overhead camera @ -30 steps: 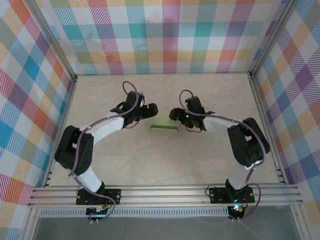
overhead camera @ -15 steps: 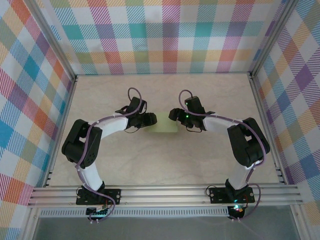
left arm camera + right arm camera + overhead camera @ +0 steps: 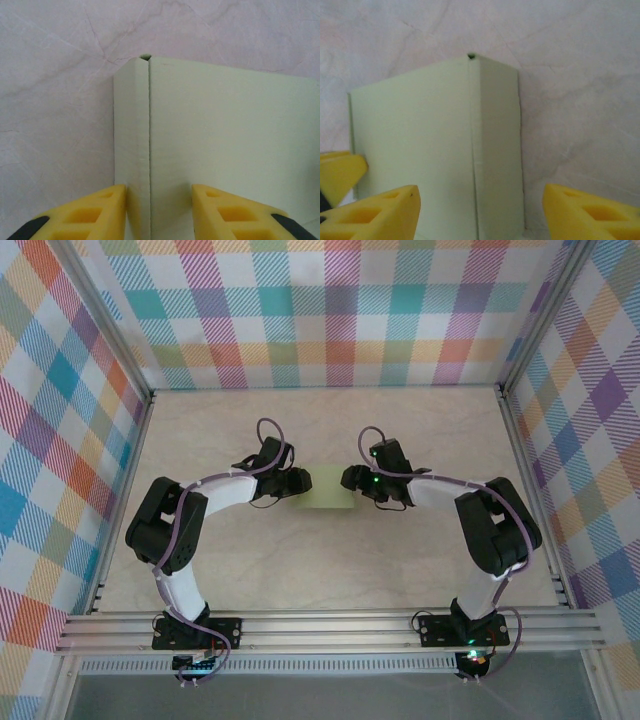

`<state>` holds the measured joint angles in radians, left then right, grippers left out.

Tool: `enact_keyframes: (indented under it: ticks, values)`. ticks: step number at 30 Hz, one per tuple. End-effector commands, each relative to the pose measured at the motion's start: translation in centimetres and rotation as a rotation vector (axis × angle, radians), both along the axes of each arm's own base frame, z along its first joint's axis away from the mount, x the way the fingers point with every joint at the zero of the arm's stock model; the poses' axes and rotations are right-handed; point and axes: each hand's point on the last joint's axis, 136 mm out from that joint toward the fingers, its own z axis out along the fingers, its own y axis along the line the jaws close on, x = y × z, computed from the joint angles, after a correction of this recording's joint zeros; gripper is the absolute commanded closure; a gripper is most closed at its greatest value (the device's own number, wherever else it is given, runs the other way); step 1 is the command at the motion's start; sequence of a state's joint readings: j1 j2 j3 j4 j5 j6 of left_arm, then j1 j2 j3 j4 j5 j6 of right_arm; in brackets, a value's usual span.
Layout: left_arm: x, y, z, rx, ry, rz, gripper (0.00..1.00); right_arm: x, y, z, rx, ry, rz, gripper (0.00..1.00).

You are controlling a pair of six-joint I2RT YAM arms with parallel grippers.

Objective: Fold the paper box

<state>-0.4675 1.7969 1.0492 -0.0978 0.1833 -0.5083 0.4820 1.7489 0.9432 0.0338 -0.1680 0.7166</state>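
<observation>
Sage-green paper box [image 3: 327, 498] looks folded shut, flat between the left hand [image 3: 159, 192] and right hand [image 3: 480, 189]. Both stand open, astride its ends; little seems left.

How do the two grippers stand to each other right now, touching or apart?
Apart. The top view shows the left gripper and the right gripper at opposite ends of the paper box, with bare green card between them.
</observation>
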Motion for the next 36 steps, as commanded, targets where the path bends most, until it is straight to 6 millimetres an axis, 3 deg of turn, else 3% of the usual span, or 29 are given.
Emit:
enact_keyframes:
  ticks: [1, 4, 8, 13, 20, 25, 30, 36]
  values:
    - [-0.9, 0.8, -2.4, 0.036, 0.064, 0.005, 0.64, 0.0, 0.6, -1.0, 0.007, 0.008, 0.026, 0.41]
    - [-0.9, 0.8, -2.6, 0.034, 0.065, 0.004, 0.64, 0.0, 0.5, -1.5, -0.003, 0.028, 0.022, 0.47]
    - [-0.9, 0.7, -2.1, 0.03, 0.049, 0.0, 0.6, 0.3, 0.6, -0.5, 0.006, 0.008, 0.029, 0.5]
    - [-0.2, 0.6, 0.8, 0.003, -0.023, 0.004, 0.55, 0.6, 0.2, 1.0, 0.022, -0.016, 0.016, 0.53]
    - [0.8, 1.1, 4.2, -0.018, -0.082, 0.03, 0.44, 1.2, -0.7, 2.9, 0.123, -0.046, -0.034, 0.34]
    - [1.2, 2.1, 3.8, -0.054, -0.063, 0.056, 0.41, 1.3, -1.1, 2.6, 0.194, -0.022, -0.052, 0.32]
    - [0.9, 2.3, 2.6, -0.096, -0.034, 0.058, 0.52, 1.4, -0.9, 2.0, 0.225, -0.002, -0.047, 0.31]
    - [0.7, 2.3, 0.8, -0.105, 0.004, 0.055, 0.57, 1.3, -0.4, 1.7, 0.249, 0.012, -0.028, 0.31]
